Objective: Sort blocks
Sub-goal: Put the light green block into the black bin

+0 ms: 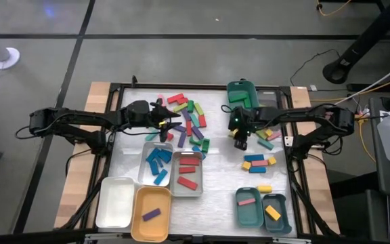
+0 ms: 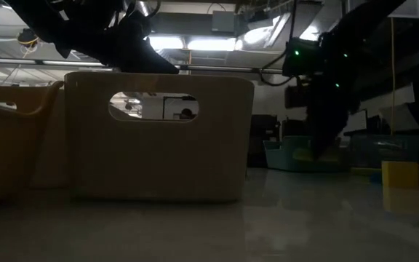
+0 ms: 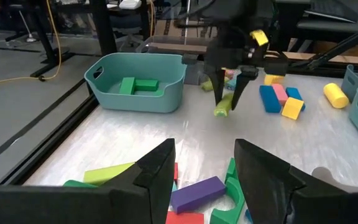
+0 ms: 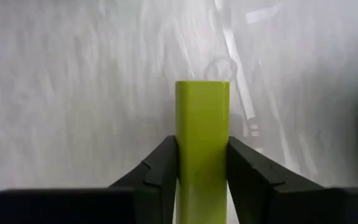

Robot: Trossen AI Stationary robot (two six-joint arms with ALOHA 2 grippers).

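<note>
Lime block (image 4: 202,143) unmarked, in right claw (image 4: 202,163)

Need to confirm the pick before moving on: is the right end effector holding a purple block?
No, the right end effector has its fingers closed on a lime block, as the right wrist view shows.

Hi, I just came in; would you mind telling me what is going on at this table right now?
A two-armed robot is sorting coloured blocks into trays. The right gripper has closed on a lime block and holds it above the table, near the teal tray containing green blocks. The left gripper hovers open over the mixed pile. Blue and red blocks already lie in the grey trays.
</note>
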